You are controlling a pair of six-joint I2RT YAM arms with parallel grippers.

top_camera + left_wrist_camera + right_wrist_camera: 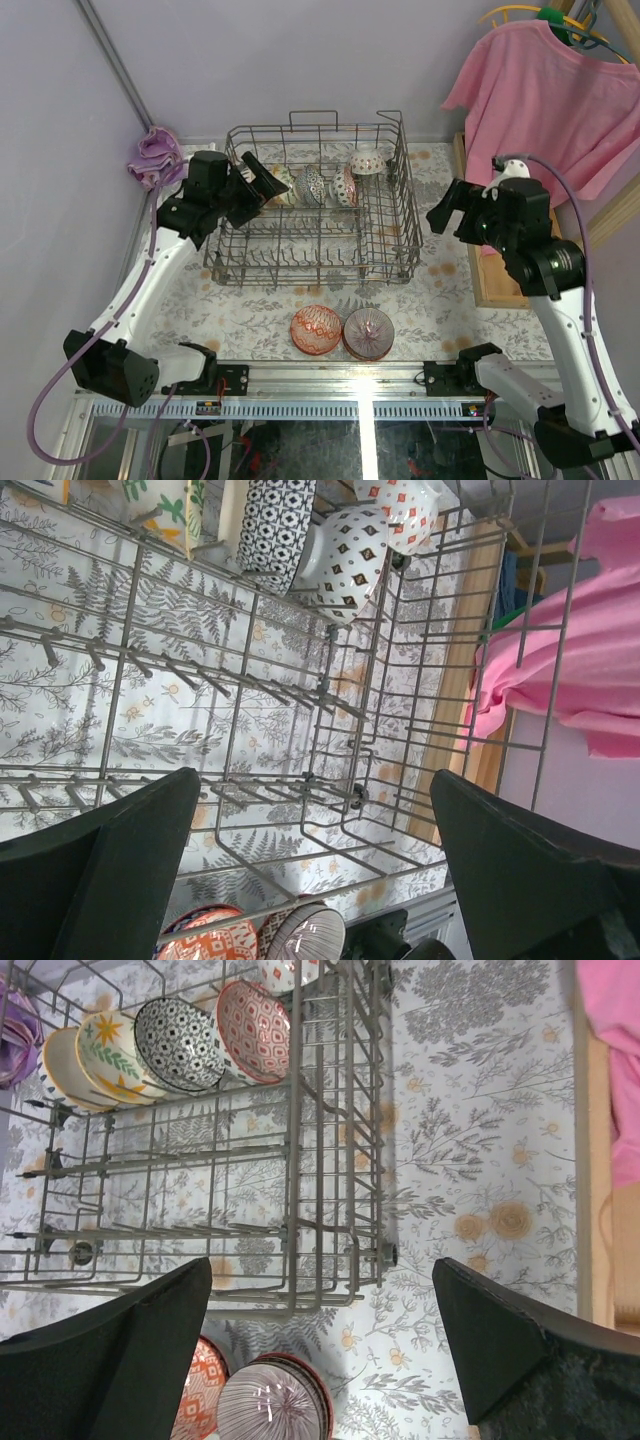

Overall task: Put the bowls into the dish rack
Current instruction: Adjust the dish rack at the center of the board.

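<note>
The grey wire dish rack (300, 264) stands at the back middle of the table. Several patterned bowls (310, 186) stand on edge in its back row, also seen in the left wrist view as bowls (275, 525) and in the right wrist view as bowls (178, 1045). An orange-red bowl (317, 329) and a purple striped bowl (368, 333) sit side by side on the table in front of the rack. My left gripper (262, 183) hangs open over the rack's left side, holding nothing. My right gripper (447, 212) is open and empty, just right of the rack.
A pink shirt (545, 90) hangs on a hanger at the back right. A wooden board (490, 270) lies along the table's right edge. A purple cloth (155, 155) is bunched at the back left corner. A floral cloth (440, 300) covers the table.
</note>
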